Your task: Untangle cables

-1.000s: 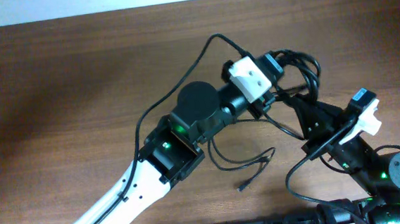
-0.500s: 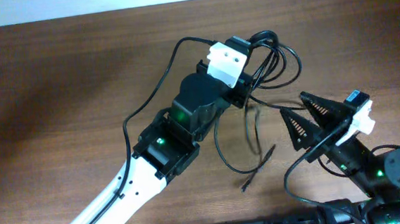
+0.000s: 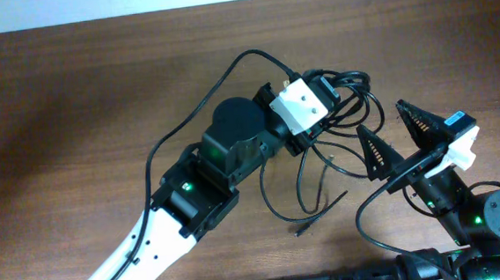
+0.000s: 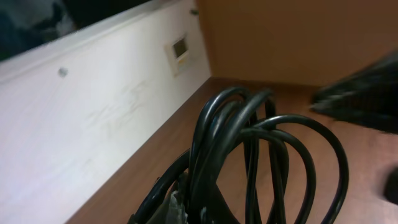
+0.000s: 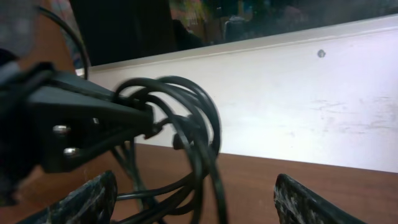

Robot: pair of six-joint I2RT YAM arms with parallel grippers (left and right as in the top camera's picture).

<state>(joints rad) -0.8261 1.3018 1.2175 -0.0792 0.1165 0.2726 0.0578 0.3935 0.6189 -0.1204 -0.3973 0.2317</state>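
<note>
The cables (image 3: 359, 94) are thin glossy black loops bunched at my left gripper (image 3: 332, 109), which is shut on the bundle and holds it above the table. Loose strands hang down to a small plug end (image 3: 302, 232) on the wood. In the left wrist view the cable loops (image 4: 249, 143) fill the frame just past my gripper (image 4: 205, 210). My right gripper (image 3: 397, 135) is open just right of the bundle, touching nothing. In its own view the cables (image 5: 198, 134) hang ahead of the right gripper (image 5: 193, 205), with the left gripper's black fingers (image 5: 87, 124) holding them from the left.
The brown wooden table (image 3: 71, 108) stretches out to the left. A white wall strip (image 5: 311, 106) runs along the table's far edge. The left arm's own thicker black wire (image 3: 196, 122) arcs over the table beside the arm.
My right gripper has opened wide and let go of the cable it pinched. The left gripper swung left with the bundle, then back towards the right.
</note>
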